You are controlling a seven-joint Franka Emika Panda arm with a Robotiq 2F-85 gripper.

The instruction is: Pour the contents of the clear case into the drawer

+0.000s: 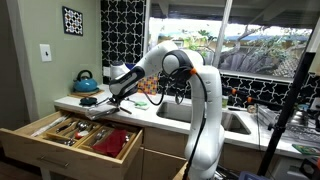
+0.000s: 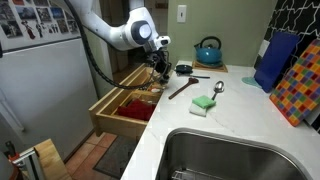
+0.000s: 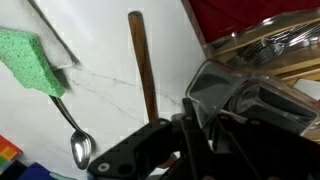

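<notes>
Holding the clear case close under the wrist camera, the gripper hangs at the counter edge, right above the open drawer. Case fills the right of the wrist view: transparent walls, glare on them, dark shapes inside. What they are, cannot tell. Case looks tilted, but whether its mouth points down, cannot tell either.

Fingers read as pressed together on the case; the contact itself is hidden behind the dark finger bodies, so this is a judgement from how near the case sits.

Drawer pulled well out in both exterior views. Wooden dividers, cutlery in the compartments, something red in the section nearest the arm. No spilled contents visible.

Step in hand, as judged: case lifted and brought to the drawer, pour starting or about to start.

Next move calls for:
- getting the mouth of the case fully past the counter lip, over one compartment
- rolling the wrist until the mouth faces down
- a firm pinch throughout; smooth clear plastic is likely to slip as it turns

Risk: a tip begun too early drops the contents on the counter or the floor.

Around it on the counter: wooden stick just beside the gripper, spoon and green sponge near each other, teal kettle further back, sink well apart
</notes>
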